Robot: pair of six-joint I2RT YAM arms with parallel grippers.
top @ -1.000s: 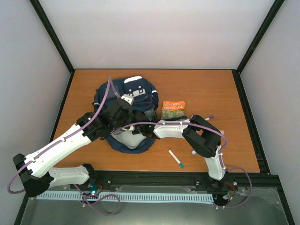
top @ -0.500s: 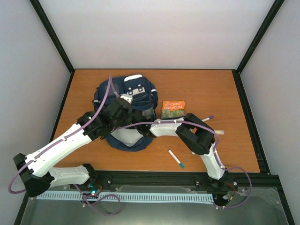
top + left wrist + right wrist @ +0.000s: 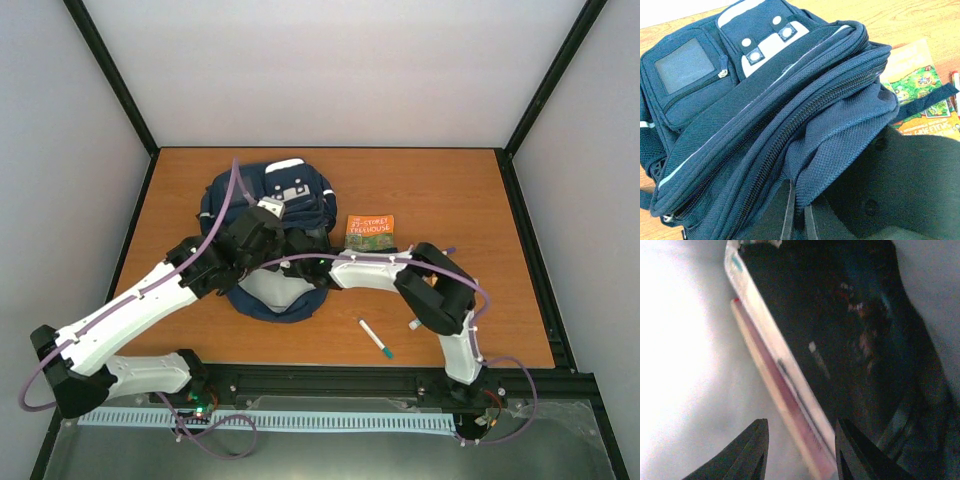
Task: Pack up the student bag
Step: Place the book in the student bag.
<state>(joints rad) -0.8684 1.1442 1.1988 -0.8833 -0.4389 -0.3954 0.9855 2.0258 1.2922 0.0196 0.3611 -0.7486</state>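
Where the left gripper (image 3: pixel 796 212) bites: clamped on a fold of navy fabric at the opening.
Student bag (image 3: pixel 290 190): left-centre on the table (image 3: pixel 440 190), mouth gaping.
Right gripper (image 3: pixel 801 432): inside the bag, fingers apart, flat item's (image 3: pixel 785 375) end between them.
Book (image 3: pixel 370 234): just right of the bag.
Pen (image 3: pixel 376 338): nearer the front edge, apart.

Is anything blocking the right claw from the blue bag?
Nothing visible does. The right gripper reaches inside the student bag, jaws apart around a flat book-like item, while the left gripper pinches the bag's fabric.
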